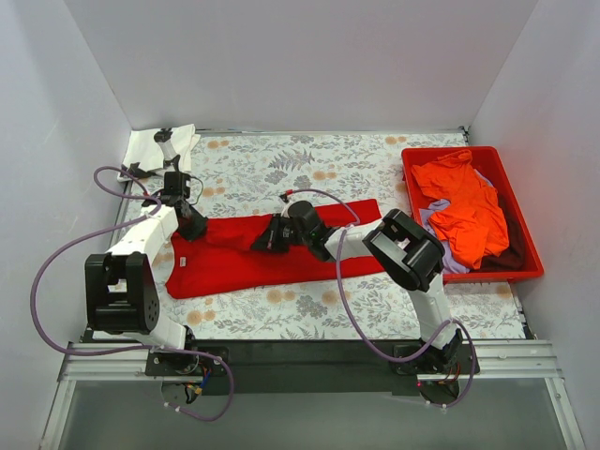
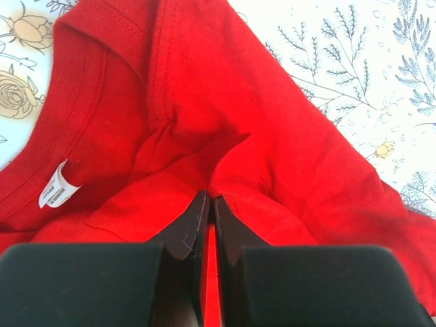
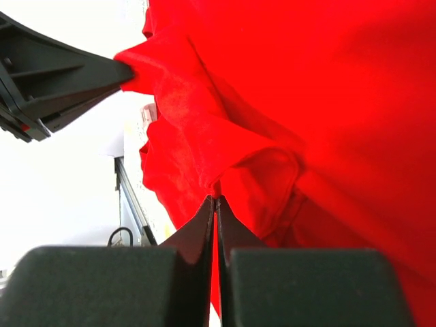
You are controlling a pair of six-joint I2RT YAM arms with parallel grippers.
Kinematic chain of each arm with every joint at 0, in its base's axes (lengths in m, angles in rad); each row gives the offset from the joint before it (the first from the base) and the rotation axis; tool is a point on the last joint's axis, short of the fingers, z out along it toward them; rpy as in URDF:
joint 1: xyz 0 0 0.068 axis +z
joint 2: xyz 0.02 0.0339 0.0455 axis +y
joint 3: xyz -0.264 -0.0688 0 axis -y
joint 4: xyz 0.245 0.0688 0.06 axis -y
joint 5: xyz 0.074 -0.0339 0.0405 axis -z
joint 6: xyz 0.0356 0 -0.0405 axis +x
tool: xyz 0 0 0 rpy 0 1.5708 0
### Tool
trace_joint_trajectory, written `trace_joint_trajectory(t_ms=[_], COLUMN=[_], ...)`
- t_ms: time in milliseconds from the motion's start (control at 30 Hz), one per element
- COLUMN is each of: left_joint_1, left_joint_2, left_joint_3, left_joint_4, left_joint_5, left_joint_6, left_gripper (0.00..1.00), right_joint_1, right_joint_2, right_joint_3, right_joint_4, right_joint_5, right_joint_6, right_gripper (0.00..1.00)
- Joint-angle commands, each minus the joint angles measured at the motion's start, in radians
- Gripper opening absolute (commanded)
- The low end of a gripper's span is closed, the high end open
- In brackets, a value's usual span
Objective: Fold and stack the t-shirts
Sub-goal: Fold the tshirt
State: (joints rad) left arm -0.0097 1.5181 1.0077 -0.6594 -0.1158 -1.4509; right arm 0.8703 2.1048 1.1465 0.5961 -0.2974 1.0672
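Left gripper (image 2: 210, 199) and right gripper (image 3: 216, 199) both pinch the red t-shirt (image 1: 234, 262), apparently mid-fold. White shirt (image 1: 141, 155) sits at ten o'clock. Orange shirt (image 1: 469, 206) and others are heaped in the tray (image 1: 487, 276) at three, so plenty is left!

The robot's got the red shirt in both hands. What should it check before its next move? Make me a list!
1. Is the left hand shut on the red t-shirt? Ok: cloth is pinched near the collar.
2. Is the right hand shut on the same shirt? Ok.
3. Is the shirt lying flat? Mostly ok: it is gathered only near the hands.
4. How many layers does each hand pinch? Cannot tell.
5. Are the other shirts out of the way? Ok: the orange t-shirt sits in the red tray, apart from the red one.
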Motion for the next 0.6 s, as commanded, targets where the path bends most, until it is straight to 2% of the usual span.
trace_joint_trajectory(t_ms=[0, 400, 533, 567], left_joint_1=[0.004, 0.004, 0.004, 0.004], left_joint_2=[-0.065, -0.096, -0.079, -0.076], left_joint_3=[0.008, -0.09, -0.109, -0.112], left_joint_4=[-0.029, -0.017, -0.006, -0.005], left_joint_5=[-0.033, -0.071, -0.073, -0.071], left_joint_6=[0.011, 0.0, -0.003, -0.006], left_gripper=[0.0, 0.02, 0.07, 0.11], right_joint_1=[-0.001, 0.012, 0.018, 0.018], right_joint_2=[-0.075, -0.059, -0.042, -0.043], right_joint_3=[-0.034, -0.077, -0.062, -0.062], right_joint_4=[0.021, 0.016, -0.001, -0.015], right_joint_5=[-0.022, -0.077, -0.089, -0.089], right_joint_6=[-0.013, -0.004, -0.013, -0.022], right_gripper=[0.01, 0.01, 0.04, 0.06])
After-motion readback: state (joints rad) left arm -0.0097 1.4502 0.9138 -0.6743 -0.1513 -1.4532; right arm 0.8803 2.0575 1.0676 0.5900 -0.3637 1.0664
